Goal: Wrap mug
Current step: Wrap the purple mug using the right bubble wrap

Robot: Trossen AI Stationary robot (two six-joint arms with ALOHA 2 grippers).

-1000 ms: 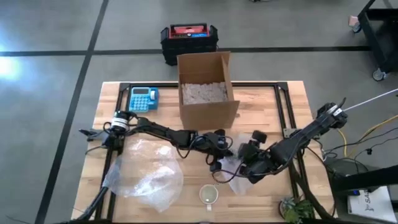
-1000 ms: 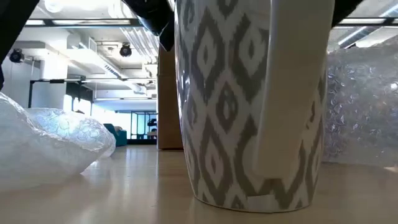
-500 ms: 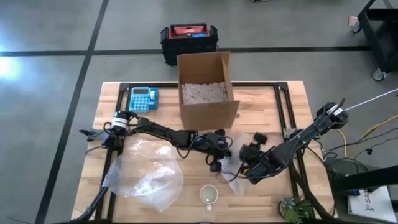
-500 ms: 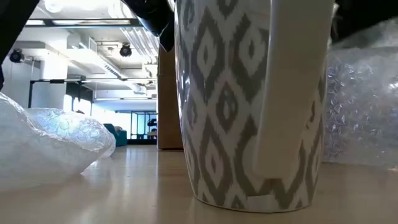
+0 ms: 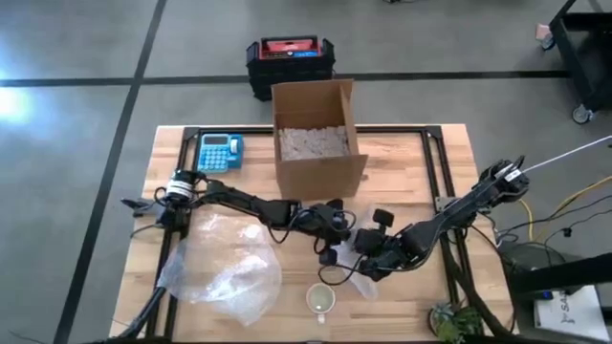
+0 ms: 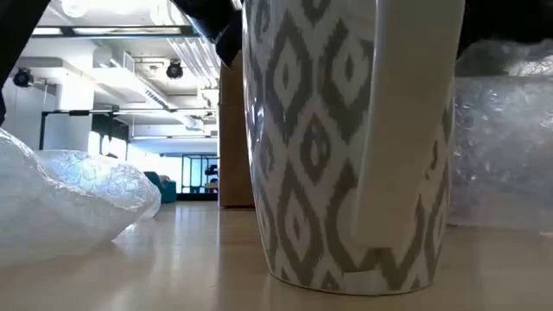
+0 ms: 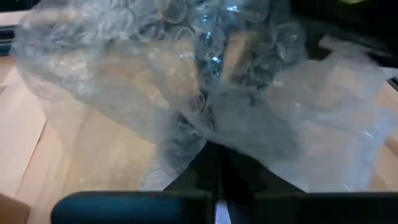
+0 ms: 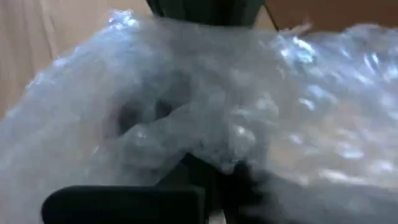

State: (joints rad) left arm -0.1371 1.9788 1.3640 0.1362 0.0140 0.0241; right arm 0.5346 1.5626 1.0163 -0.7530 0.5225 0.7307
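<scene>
- Where the two arms meet at mid-table, the left gripper [image 5: 333, 250] has its fingers [image 7: 205, 171] pressed together on a gathered fold of the small bubble wrap sheet [image 5: 356, 272].
- Right gripper [image 5: 368, 263]: just beside the left one, on the same sheet; fingers [image 8: 199, 171] closed, pinching a bunched edge of the plastic, which fills its wrist view.
- Small bubble wrap sheet: crumpled between the two grippers, partly lifted off the table [image 5: 421, 172]; seen in the low view as a clear mass behind and to one side of the mug.
- Mug [image 5: 322, 299]: upright on the table's near edge, apart from both grippers and just short of the sheet; white with a grey diamond pattern [image 6: 294, 155], handle [image 6: 406, 130] toward the low camera.
- Large bubble wrap sheet [image 5: 225, 268]: loose heap on the left side of the table, under the left arm.
- Cardboard box [image 5: 316, 134]: open, at the far middle, holding pale filler.
- Blue calculator [image 5: 221, 151]: far left of the box.
- Black-and-red crate [image 5: 290, 59]: on the floor beyond the table.
</scene>
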